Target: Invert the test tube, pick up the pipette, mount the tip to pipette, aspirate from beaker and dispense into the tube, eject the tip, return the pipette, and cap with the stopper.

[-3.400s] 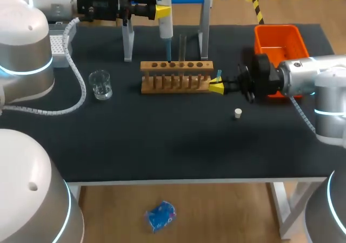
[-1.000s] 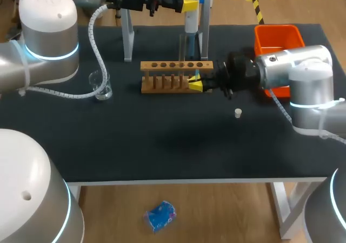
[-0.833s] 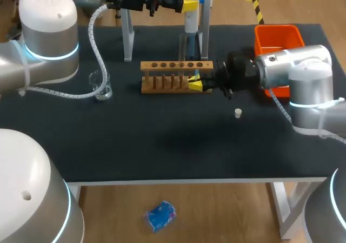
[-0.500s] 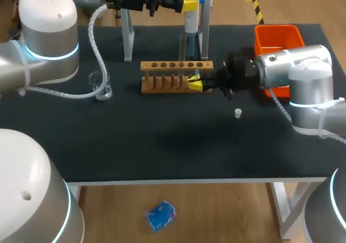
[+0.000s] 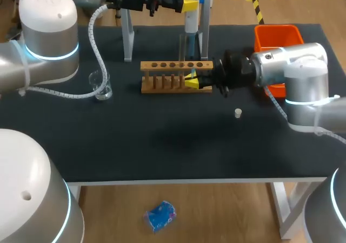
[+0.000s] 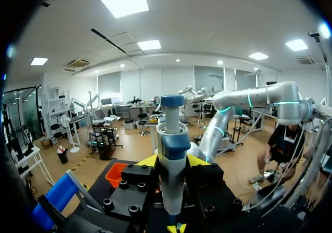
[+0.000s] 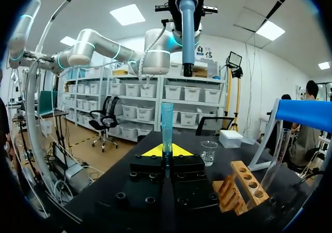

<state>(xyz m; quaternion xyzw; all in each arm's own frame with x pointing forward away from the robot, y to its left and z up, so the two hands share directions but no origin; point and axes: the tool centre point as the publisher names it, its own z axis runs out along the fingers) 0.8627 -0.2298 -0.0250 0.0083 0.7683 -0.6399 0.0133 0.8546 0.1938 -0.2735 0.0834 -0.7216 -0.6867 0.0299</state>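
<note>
Two arms meet around the wooden rack [image 5: 176,76]. My left arm comes in from the left and reaches level across behind and above the rack. Its hand [image 5: 185,5] pinches the pipette [image 5: 191,22] from both sides, so the pipette hangs upright behind the rack's right half. In the left wrist view the yellow fingertips [image 6: 149,161] press against the pipette's blue-and-white body. My right arm comes in from the right, its forearm low and level over the table [image 5: 162,140], with its hand [image 5: 191,81] at the rack's front right end. In the right wrist view that hand's fingers are pressed together on a translucent blue tip [image 7: 166,125], which stands upright out of them with the pipette overhead. A clear test tube [image 5: 183,45] stands in the rack toward its right end. The beaker [image 5: 100,85] sits left of the rack. The white stopper [image 5: 238,112] lies in front of the rack and to its right, and the orange bin [image 5: 278,43] is past its right end.
</note>
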